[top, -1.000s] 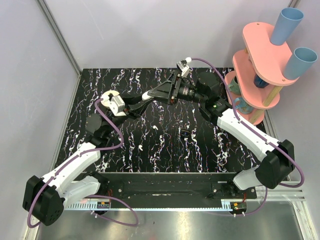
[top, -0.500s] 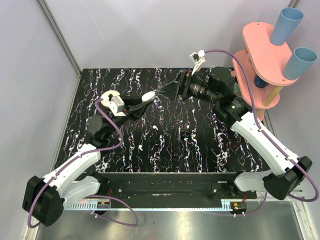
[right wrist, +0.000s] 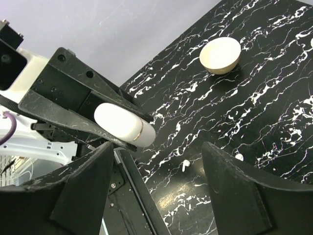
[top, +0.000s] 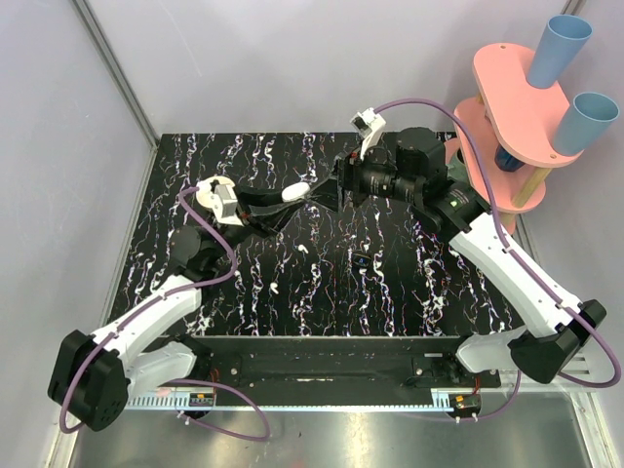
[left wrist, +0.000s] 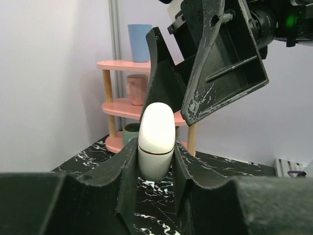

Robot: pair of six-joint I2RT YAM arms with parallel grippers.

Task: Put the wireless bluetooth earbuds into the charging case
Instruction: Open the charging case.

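My left gripper (top: 292,192) is shut on the closed charging case (left wrist: 156,142), a white oval with a thin gold seam, and holds it edge-on above the table's middle back. The case also shows in the right wrist view (right wrist: 124,125). My right gripper (top: 327,192) is open, and its fingers (left wrist: 225,63) stand on either side of the case's free end without touching it. Two tiny white earbuds lie on the black marbled table below: one (right wrist: 185,165) (top: 305,248) and another (right wrist: 239,157) (top: 276,290).
A cream round bowl-like piece (right wrist: 220,55) sits near the table's left edge, partly under my left wrist (top: 208,188). A small dark object (top: 361,259) lies mid-table. A pink tiered rack (top: 517,117) with blue cups stands at the back right.
My right gripper pulled back to the right, then came in again to the case's free end. My left gripper kept hold of the case and shifted slightly.
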